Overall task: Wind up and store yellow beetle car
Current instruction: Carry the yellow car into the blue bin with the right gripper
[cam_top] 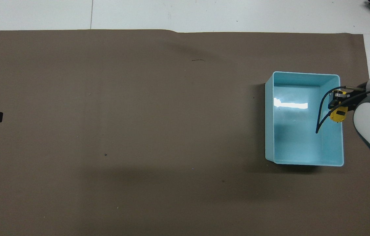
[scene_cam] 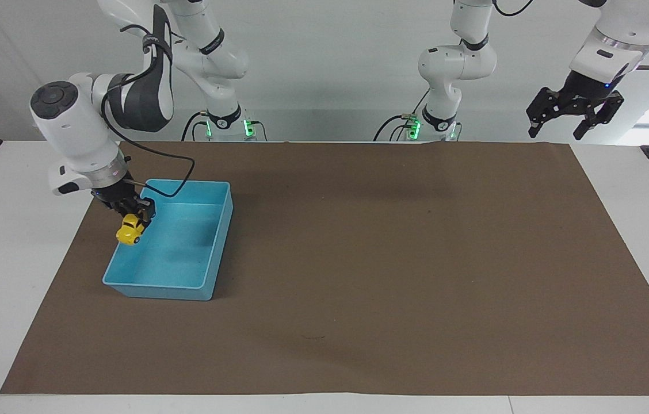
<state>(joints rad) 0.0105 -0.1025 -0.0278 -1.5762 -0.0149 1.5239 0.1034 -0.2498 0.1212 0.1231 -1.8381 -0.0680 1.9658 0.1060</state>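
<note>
My right fingers [scene_cam: 136, 211] clamp the car [scene_cam: 130, 229], up over the bin's [scene_cam: 198, 287] wall at the right arm's end | my left gripper [scene_cam: 575, 115] waits raised, fingers wide.

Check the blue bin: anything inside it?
Nothing rests on the floor of the blue bin. The right gripper holds the yellow beetle car over its rim; the gripper hides little of the floor.
</note>
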